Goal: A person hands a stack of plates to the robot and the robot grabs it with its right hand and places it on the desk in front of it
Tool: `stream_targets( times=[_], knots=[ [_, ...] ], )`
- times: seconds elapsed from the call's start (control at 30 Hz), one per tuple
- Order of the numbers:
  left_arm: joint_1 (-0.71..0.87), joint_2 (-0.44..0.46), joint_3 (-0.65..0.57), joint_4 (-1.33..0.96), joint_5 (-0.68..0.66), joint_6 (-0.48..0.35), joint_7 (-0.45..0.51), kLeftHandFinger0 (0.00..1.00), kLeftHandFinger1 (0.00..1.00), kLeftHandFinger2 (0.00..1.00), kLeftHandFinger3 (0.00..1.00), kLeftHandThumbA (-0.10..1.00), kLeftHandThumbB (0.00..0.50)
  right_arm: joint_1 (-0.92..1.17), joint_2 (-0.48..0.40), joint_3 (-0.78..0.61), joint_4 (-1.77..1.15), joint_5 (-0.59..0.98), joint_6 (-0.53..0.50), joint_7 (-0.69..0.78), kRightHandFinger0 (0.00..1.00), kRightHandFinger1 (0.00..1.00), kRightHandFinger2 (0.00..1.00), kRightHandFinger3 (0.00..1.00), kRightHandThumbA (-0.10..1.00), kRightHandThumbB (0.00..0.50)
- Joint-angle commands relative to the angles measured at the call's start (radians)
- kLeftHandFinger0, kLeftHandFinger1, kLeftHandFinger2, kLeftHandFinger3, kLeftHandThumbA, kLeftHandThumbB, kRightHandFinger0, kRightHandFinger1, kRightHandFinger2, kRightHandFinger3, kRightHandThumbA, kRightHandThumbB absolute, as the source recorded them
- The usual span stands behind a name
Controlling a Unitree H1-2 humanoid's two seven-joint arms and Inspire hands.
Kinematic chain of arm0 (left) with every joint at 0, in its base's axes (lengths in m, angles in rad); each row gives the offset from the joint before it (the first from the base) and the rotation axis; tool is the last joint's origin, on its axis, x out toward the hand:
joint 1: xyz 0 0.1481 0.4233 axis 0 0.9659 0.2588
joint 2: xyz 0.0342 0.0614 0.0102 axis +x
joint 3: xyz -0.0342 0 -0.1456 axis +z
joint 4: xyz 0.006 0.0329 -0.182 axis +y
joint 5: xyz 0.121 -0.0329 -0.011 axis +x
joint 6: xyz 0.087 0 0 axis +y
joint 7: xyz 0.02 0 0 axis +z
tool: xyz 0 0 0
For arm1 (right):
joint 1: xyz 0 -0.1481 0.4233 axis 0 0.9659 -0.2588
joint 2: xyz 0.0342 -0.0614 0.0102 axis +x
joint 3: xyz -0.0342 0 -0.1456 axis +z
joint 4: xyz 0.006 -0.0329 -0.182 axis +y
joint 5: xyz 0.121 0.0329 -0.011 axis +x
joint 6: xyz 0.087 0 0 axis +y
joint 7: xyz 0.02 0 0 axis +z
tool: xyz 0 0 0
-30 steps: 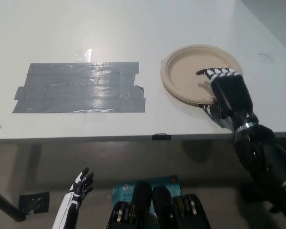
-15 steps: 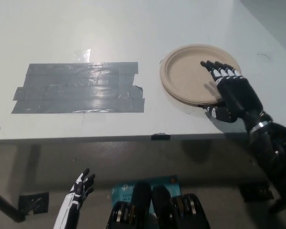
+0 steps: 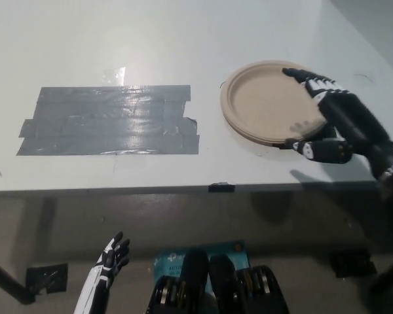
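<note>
A stack of tan paper plates (image 3: 265,101) lies flat on the white desk (image 3: 118,46) at the right, near the front edge. My black right hand (image 3: 337,121) is open at the stack's right rim, its fingers (image 3: 311,80) spread over the plates' right side and the thumb low beside the near rim. It holds nothing. My white left hand (image 3: 108,261) hangs open below the desk edge at the lower left.
A large patch of grey tape strips (image 3: 108,120) covers the desk's left middle. A small dark mark (image 3: 221,188) sits on the desk's front edge. Below the edge is floor, with a blue item (image 3: 177,258) near my body.
My right hand has stayed open and moved up, right and back, from on top of the stack to its right rim. The plates stay put on the desk.
</note>
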Motion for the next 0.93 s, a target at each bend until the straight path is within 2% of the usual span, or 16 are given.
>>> stream_targets(
  times=[0.0,0.03,0.07,0.1,0.17,0.23,0.27,0.3,0.33,0.4,0.5,0.53,0.6,0.73,0.9],
  knots=[
    [-0.027,0.024,0.007,-0.052,-0.028,-0.017,-0.028,1.0,1.0,1.0,1.0,1.0,0.304,-0.002,-0.278,-0.245,-0.794,0.672,0.146,0.046,1.0,1.0,1.0,1.0,0.91,0.414],
    [-0.027,0.024,0.007,-0.052,-0.028,-0.017,-0.028,1.0,1.0,1.0,1.0,1.0,0.304,-0.002,-0.278,-0.245,-0.794,0.672,0.146,0.046,1.0,1.0,1.0,1.0,0.91,0.414],
    [-0.032,0.023,0.001,-0.049,-0.032,-0.018,-0.036,1.0,1.0,1.0,1.0,1.0,0.313,0.1,-0.232,-0.235,-0.794,0.594,0.096,0.015,1.0,1.0,1.0,1.0,0.92,0.397],
    [-0.036,0.023,-0.001,-0.043,-0.036,-0.021,-0.041,1.0,1.0,1.0,1.0,1.0,0.32,0.183,-0.189,-0.223,-0.794,0.555,0.069,-0.013,1.0,1.0,1.0,1.0,0.9,0.402],
    [-0.033,0.025,-0.001,-0.043,-0.038,-0.022,-0.044,1.0,1.0,1.0,1.0,1.0,0.33,0.293,-0.097,-0.2,-0.794,0.471,0.058,-0.041,1.0,1.0,1.0,1.0,0.94,0.377],
    [-0.029,0.033,-0.004,-0.041,-0.041,-0.034,-0.053,1.0,1.0,1.0,1.0,1.0,0.317,0.387,-0.001,-0.168,-0.794,0.407,0.103,-0.052,1.0,1.0,1.0,1.0,0.99,0.316],
    [-0.027,0.035,-0.005,-0.041,-0.046,-0.037,-0.058,1.0,1.0,1.0,1.0,1.0,0.309,0.422,0.03,-0.155,-0.772,0.388,0.104,-0.053,1.0,1.0,1.0,1.0,1.0,0.264],
    [-0.026,0.036,-0.006,-0.041,-0.05,-0.04,-0.061,1.0,1.0,1.0,1.0,1.0,0.31,0.443,0.049,-0.148,-0.756,0.378,0.103,-0.052,1.0,1.0,1.0,1.0,1.0,0.257],
    [-0.025,0.035,-0.007,-0.041,-0.062,-0.039,-0.071,1.0,1.0,1.0,1.0,1.0,0.313,0.498,0.099,-0.132,-0.675,0.37,0.065,-0.061,1.0,1.0,1.0,1.0,1.0,0.211],
    [-0.025,0.033,-0.009,-0.039,-0.068,-0.042,-0.076,1.0,1.0,1.0,1.0,1.0,0.303,0.548,0.155,-0.132,-0.578,0.38,0.026,-0.066,1.0,1.0,1.0,1.0,1.0,0.202],
    [-0.021,0.036,-0.008,-0.041,-0.067,-0.043,-0.078,1.0,1.0,1.0,1.0,1.0,0.316,0.589,0.243,-0.15,-0.439,0.366,-0.02,-0.069,1.0,1.0,1.0,1.0,1.0,0.198],
    [-0.021,0.037,-0.007,-0.042,-0.07,-0.044,-0.079,1.0,1.0,1.0,1.0,1.0,0.31,0.601,0.293,-0.166,-0.356,0.383,-0.039,-0.07,1.0,1.0,1.0,1.0,1.0,0.177],
    [-0.023,0.037,-0.005,-0.039,-0.071,-0.045,-0.078,1.0,1.0,1.0,1.0,1.0,0.302,0.604,0.333,-0.186,-0.266,0.374,-0.072,-0.064,1.0,1.0,1.0,1.0,1.0,0.153],
    [-0.022,0.035,0.0,-0.04,-0.083,-0.044,-0.079,1.0,1.0,1.0,1.0,1.0,0.298,0.598,0.367,-0.208,-0.167,0.309,-0.071,-0.044,1.0,1.0,1.0,1.0,1.0,0.16],
    [-0.026,0.032,0.004,-0.034,-0.086,-0.053,-0.076,1.0,1.0,1.0,1.0,1.0,0.284,0.593,0.366,-0.204,-0.119,0.272,-0.086,-0.032,1.0,1.0,1.0,1.0,1.0,0.156]
  ],
)
